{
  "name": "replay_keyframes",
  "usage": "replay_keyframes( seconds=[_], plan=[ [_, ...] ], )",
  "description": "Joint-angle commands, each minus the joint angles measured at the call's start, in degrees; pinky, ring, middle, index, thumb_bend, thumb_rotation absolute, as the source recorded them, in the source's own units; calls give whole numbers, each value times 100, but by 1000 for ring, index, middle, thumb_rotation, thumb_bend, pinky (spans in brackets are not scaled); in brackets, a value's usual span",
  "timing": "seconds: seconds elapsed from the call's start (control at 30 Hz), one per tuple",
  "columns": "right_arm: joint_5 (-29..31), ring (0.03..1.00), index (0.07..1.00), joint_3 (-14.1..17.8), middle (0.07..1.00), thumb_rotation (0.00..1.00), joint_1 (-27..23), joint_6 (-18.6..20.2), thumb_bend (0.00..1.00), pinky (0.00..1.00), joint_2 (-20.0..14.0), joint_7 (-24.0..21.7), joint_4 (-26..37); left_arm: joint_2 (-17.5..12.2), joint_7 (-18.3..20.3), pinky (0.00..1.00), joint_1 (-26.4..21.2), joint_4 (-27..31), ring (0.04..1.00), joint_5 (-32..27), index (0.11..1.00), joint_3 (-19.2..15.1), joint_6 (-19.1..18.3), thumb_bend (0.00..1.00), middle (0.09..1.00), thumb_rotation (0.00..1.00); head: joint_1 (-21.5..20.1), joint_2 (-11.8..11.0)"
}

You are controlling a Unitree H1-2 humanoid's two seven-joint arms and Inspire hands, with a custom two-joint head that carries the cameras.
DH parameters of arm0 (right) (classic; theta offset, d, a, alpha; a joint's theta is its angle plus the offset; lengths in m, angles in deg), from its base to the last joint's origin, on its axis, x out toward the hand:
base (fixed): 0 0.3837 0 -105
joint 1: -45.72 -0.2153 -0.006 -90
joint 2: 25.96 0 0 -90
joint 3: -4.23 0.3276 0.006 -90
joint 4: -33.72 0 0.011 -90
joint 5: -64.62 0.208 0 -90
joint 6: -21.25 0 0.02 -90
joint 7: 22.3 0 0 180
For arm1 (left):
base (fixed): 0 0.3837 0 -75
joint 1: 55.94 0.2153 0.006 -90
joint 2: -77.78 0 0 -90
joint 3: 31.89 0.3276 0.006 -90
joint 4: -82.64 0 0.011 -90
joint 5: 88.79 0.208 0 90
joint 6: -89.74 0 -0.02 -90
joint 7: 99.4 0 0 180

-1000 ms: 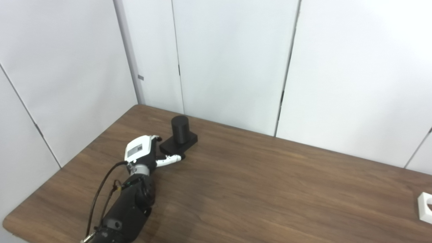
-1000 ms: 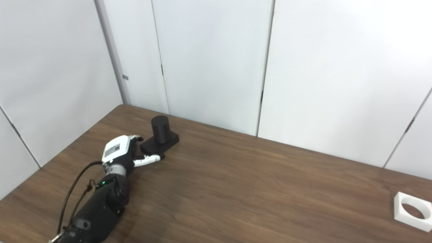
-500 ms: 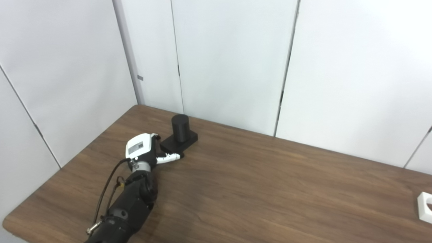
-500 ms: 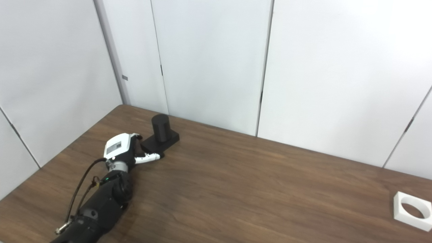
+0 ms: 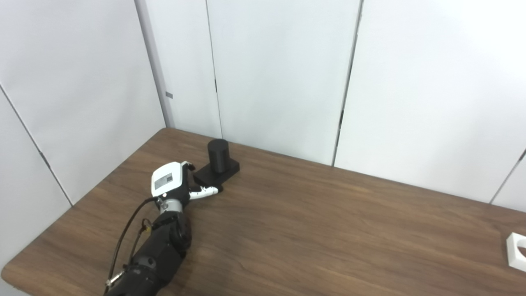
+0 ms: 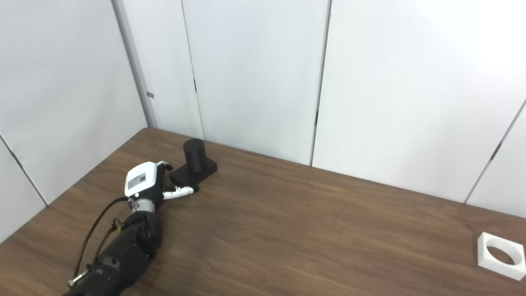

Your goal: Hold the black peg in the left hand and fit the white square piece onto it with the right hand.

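Note:
The black peg (image 5: 217, 155) is a short upright cylinder on a flat square black base (image 5: 225, 170), standing at the table's far left near the wall. My left hand (image 5: 170, 186) lies just in front and to the left of that base, its white back facing up. Its thumb (image 5: 205, 191) stretches along the base's near corner, touching or almost touching it; another finger shows at the hand's far side, its dark tip toward the base. The peg stands flat on the table. The white square piece (image 6: 501, 255), with a round hole, lies at the far right table edge. My right hand is out of view.
The brown wooden table (image 5: 328, 230) spans the view, with white wall panels (image 5: 279, 74) close behind it and on the left. A black cable (image 5: 127, 230) loops beside my left forearm. The table's left edge runs close to that arm.
My left hand has slid a little farther toward the peg's base, bringing the thumb closer to its near corner. The whole picture has shifted slightly. Peg and white piece have stayed put.

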Motion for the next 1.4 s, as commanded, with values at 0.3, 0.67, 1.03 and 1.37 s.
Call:
replay_keyframes(
  seconds=[0.3, 0.67, 1.03, 1.37],
  plan=[
    [-49, 926, 933, -34, 909, 1000, 22, 137, 539, 878, -34, -51, 52, -35, -27, 918, -140, 378, 860, -57, 713, 192, 203, 901, 815, 484, -4, 19],
    [62, 971, 947, -95, 922, 1000, 26, 246, 545, 1000, -20, -81, 120, 93, -271, 902, -377, 161, 836, 30, 700, 311, 182, 875, 800, 483, -81, 17],
    [89, 963, 941, -134, 910, 1000, -17, 311, 576, 1000, -7, -50, 128, 251, -949, 830, -505, 7, 751, 13, 485, 135, -26, 538, 672, 75, -105, 19],
    [120, 964, 937, -137, 905, 1000, -33, 354, 601, 1000, -9, -60, 125, 196, -836, 796, -379, 225, 758, 25, 481, 162, -131, 523, 670, 51, -201, 59]
  ],
)
